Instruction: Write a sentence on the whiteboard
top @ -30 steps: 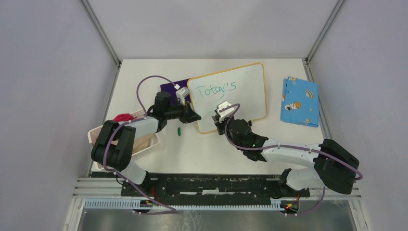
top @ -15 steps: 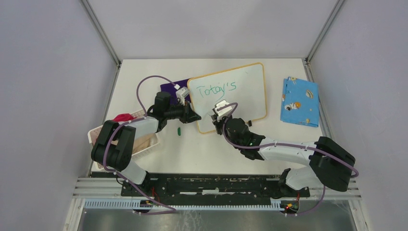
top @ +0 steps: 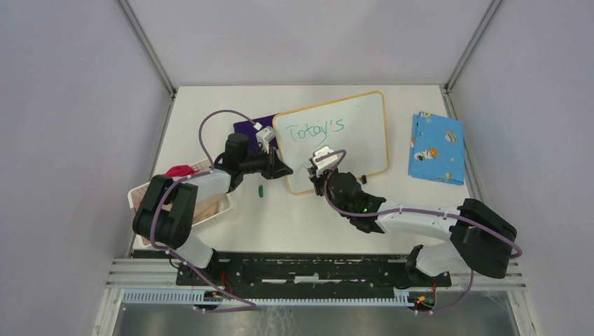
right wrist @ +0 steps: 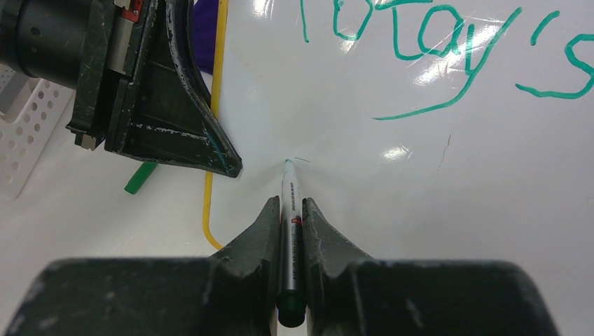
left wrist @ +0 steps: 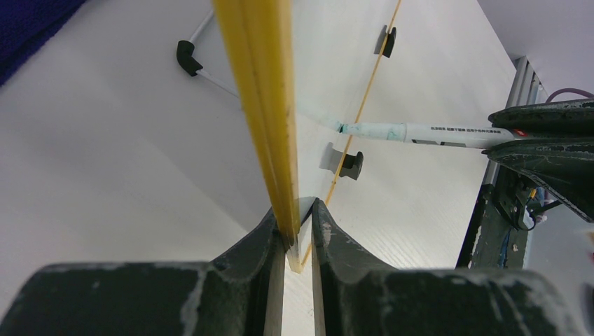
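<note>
Whiteboard (top: 336,140) sits mid-table, toward the far side, turned a bit so its R end is farther back. White face, rounded corners, thin light-orange frame. Two small black feet (left wrist: 352,162) show along one long edge in the L wrist view.

Sentence (top: 316,131): only "Totay's" is there so far, in green marker on the upper L part of the board. Loose handwriting, slanting up to the R. The y's tail runs out in a long stroke under the word, and the apostrophe and s sit a bit apart. Rest of the board face is blank and glossy w/ light glare.

L gripper (left wrist: 300,210) is pinched tight on the board's L frame edge, near the lower L corner, w/ the frame wedged between the jaws.

R gripper (right wrist: 289,201) is clamped on a slim white marker (right wrist: 288,183). Its tip is on the board, below the start of the word and close to the L frame.

Green cap (top: 260,190) lies on the table (top: 294,224) just L of the board's near corner. Blue patterned cloth (top: 437,148) lies R of the board, apart from it. Purple cloth (top: 246,127) is partly tucked behind the board's L end. White perforated basket (top: 210,210) is at far L.
</note>
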Robot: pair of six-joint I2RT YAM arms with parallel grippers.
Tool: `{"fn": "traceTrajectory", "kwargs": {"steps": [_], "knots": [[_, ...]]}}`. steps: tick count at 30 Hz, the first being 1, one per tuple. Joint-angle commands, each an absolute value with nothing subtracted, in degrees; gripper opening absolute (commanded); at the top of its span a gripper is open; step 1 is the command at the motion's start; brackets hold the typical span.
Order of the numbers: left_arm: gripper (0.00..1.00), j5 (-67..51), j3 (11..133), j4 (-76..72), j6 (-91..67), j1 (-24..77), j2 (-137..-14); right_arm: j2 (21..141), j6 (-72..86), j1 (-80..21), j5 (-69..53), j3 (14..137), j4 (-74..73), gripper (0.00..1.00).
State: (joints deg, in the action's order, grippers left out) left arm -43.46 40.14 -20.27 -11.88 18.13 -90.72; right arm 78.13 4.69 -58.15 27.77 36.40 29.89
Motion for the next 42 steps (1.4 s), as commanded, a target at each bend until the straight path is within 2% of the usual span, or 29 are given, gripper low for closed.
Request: {"fn": "traceTrajectory", "kwargs": {"steps": [1,21,42], "knots": [[0.02,-37.75,40.85,-18.90,-7.12,18.19,-92.04,77.22,5.24,-58.38,29.98,35.41,31.22,0.00],[0.02,-37.59,40.80,-18.72,-6.94,18.37,-91.94,72.43,4.57,-58.44,31.54,33.80,31.41,0.00],[0.02,-37.60,40.93,-18.63,-6.77,18.36,-91.78,76.35,3.32,-57.32,30.69,37.35,31.40,0.00]]}}
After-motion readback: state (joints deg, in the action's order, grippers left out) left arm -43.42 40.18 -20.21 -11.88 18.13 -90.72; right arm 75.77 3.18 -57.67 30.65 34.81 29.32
